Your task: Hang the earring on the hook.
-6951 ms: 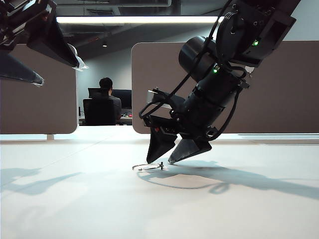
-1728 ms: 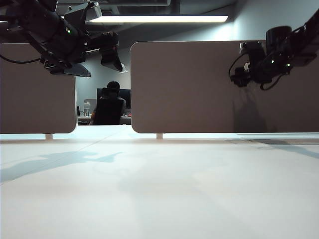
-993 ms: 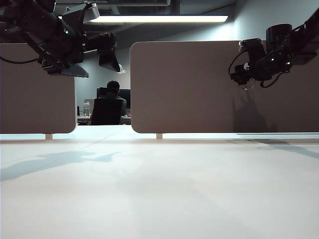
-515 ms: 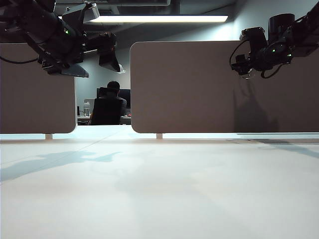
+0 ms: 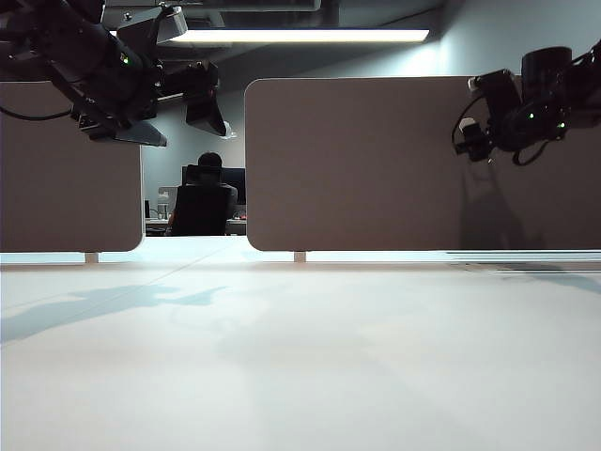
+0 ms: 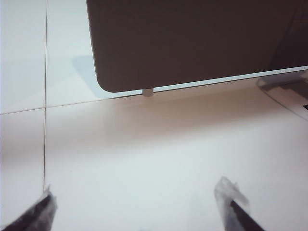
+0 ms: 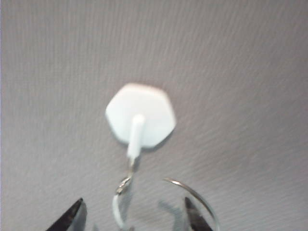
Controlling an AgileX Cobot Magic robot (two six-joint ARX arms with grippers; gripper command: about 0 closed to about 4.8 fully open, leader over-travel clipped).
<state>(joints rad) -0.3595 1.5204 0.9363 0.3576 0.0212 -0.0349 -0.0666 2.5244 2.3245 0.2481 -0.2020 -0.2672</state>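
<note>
- The earring (image 7: 166, 202) is being held between the part-closed fingers of the right gripper (image 7: 132, 219), at six o'clock below the hook (image 7: 140, 121) on the brown panel (image 5: 376, 160).
- The hoop's open end is judged best guided slowly onto the prong, without tilting.
- The left gripper (image 6: 139, 211) is being kept wide open, empty, above the table (image 5: 300, 357).

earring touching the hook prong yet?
Touching, it seems. In the right wrist view, one end of the earring meets the tip of the hook prong, no gap visible; slight blur. The right gripper sits below it.

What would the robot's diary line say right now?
right gripper: fingers apart around earring, at hook on panel | left gripper: open, raised
</note>
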